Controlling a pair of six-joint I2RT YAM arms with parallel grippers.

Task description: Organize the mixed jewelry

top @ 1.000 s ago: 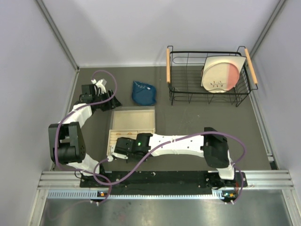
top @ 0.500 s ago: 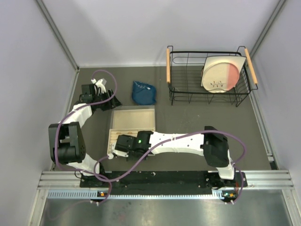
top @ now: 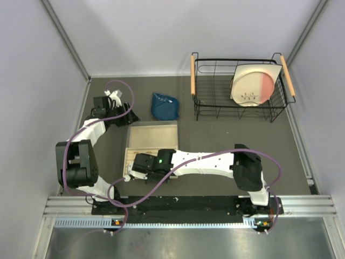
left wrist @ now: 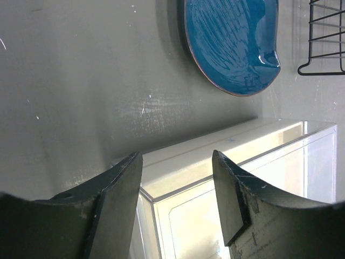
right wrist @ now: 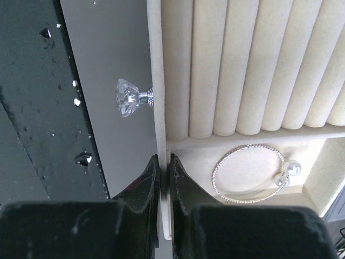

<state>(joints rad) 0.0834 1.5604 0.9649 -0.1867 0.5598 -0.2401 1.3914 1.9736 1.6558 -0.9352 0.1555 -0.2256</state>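
A thin silver hoop [right wrist: 248, 172] with two pearl ends, part of the mixed jewelry, lies in a cream compartment of the pale slotted tray [right wrist: 242, 65]. My right gripper [right wrist: 164, 159] is shut on the tray's thin front wall [right wrist: 157, 81], one finger on each side, just below a crystal knob [right wrist: 128, 97]. In the top view this gripper [top: 135, 171] sits at the near right corner of the pale box [top: 152, 141]. My left gripper [left wrist: 178, 156] hangs open over the box's far left corner and clear lid [left wrist: 253, 183], holding nothing. It also shows in the top view [top: 129, 116].
A blue ceramic dish [top: 164, 106] lies just beyond the box and appears in the left wrist view [left wrist: 232, 43]. A black wire rack [top: 240, 89] holding a pale plate [top: 253, 85] stands at the back right. The black base rail [right wrist: 32, 97] runs close beside the tray's front.
The right arm has edged very slightly toward the back, still gripping the tray wall. The left arm has not moved.
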